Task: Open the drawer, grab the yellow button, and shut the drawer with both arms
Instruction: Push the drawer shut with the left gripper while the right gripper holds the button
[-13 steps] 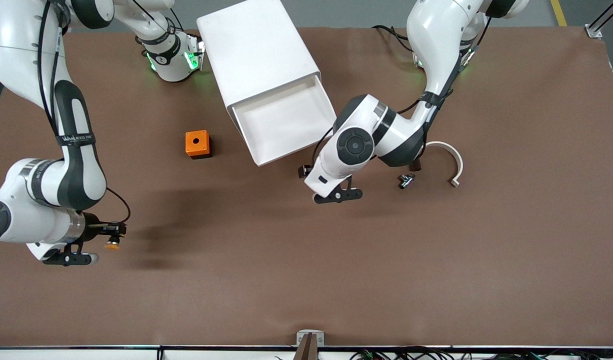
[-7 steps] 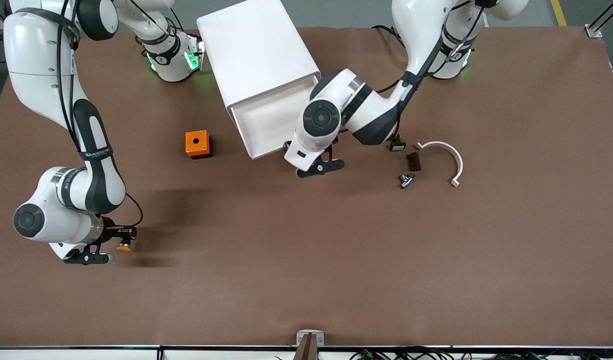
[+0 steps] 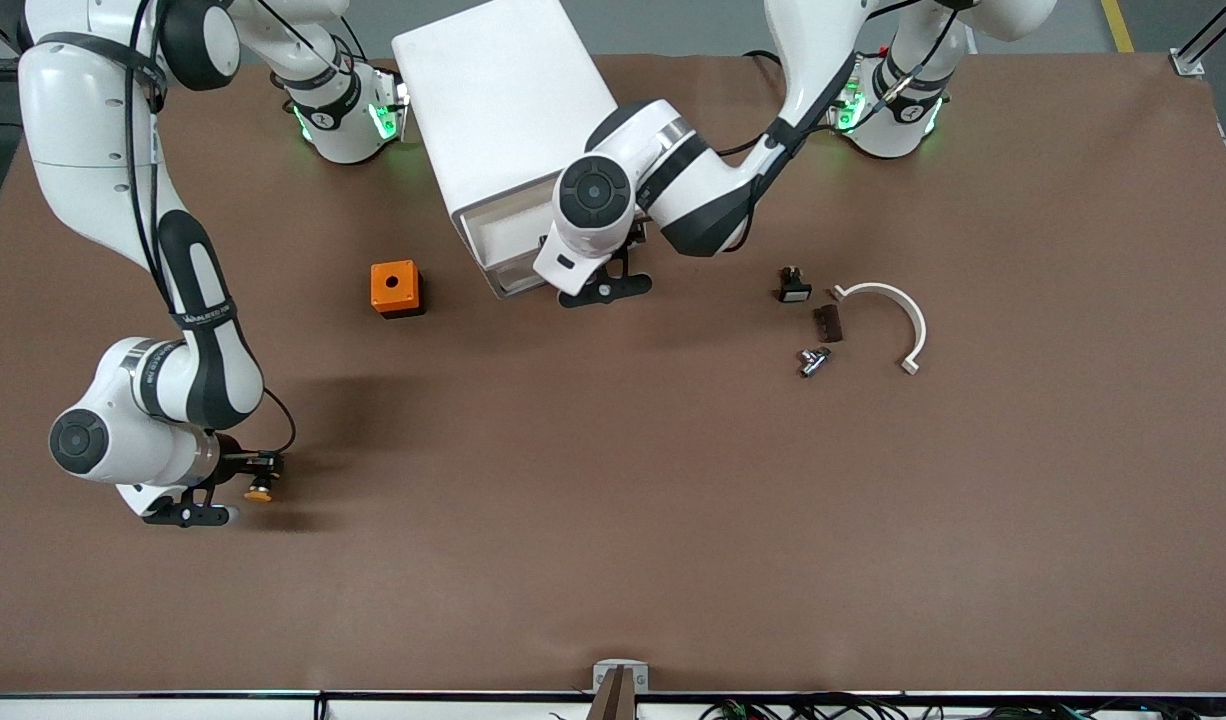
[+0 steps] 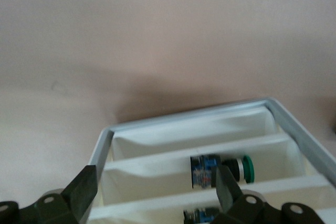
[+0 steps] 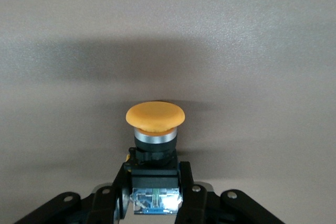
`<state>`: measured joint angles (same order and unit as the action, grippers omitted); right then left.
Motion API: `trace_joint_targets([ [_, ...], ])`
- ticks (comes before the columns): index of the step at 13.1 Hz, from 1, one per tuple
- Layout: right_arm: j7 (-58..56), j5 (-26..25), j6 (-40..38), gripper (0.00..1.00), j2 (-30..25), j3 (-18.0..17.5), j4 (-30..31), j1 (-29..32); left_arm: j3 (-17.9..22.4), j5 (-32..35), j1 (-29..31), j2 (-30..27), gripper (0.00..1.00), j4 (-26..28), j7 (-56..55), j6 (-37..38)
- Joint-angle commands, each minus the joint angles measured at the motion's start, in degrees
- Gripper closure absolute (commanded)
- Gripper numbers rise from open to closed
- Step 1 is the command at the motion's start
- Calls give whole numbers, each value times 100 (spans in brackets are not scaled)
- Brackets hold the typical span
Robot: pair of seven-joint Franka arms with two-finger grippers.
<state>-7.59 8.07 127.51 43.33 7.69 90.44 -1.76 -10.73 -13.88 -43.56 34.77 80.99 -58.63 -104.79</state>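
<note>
The drawer (image 3: 496, 262) sticks out only a little from the front of the white cabinet (image 3: 503, 110). My left gripper (image 3: 598, 285) is right at the drawer's front. In the left wrist view it (image 4: 156, 190) is open, and between its fingers (image 4: 86, 192) I see the white tray (image 4: 157, 153) with cross walls. My right gripper (image 3: 248, 478) hangs low over the table at the right arm's end. It (image 5: 152, 182) is shut on the black body of the button (image 5: 155, 116), whose orange-yellow cap (image 3: 260, 492) points away from the fingers.
A green-capped button (image 4: 231, 169) lies in the tray. An orange box with a round hole (image 3: 395, 288) stands beside the cabinet. Toward the left arm's end lie a small black button (image 3: 793, 285), a dark block (image 3: 826, 322), a metal part (image 3: 813, 360) and a white curved piece (image 3: 898, 310).
My left arm has swung toward the cabinet, and the drawer has gone from far out to almost in. My right gripper has drifted slightly toward the table's middle with the button.
</note>
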Motion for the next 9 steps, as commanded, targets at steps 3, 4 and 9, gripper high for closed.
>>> trace_joint_targets([
  [3, 29, 159, 20, 28, 35, 4, -123, -53, -210, 17, -152, 74, 0, 13, -174, 38],
  [4, 21, 159, 20, 14, 26, 4, -132, -44, -210, 17, -205, 74, 0, 22, -357, 38],
  [9, -331, 159, -349, 0, -438, -5, -193, 62, -210, 25, -495, 74, 0, 101, -676, 47],
])
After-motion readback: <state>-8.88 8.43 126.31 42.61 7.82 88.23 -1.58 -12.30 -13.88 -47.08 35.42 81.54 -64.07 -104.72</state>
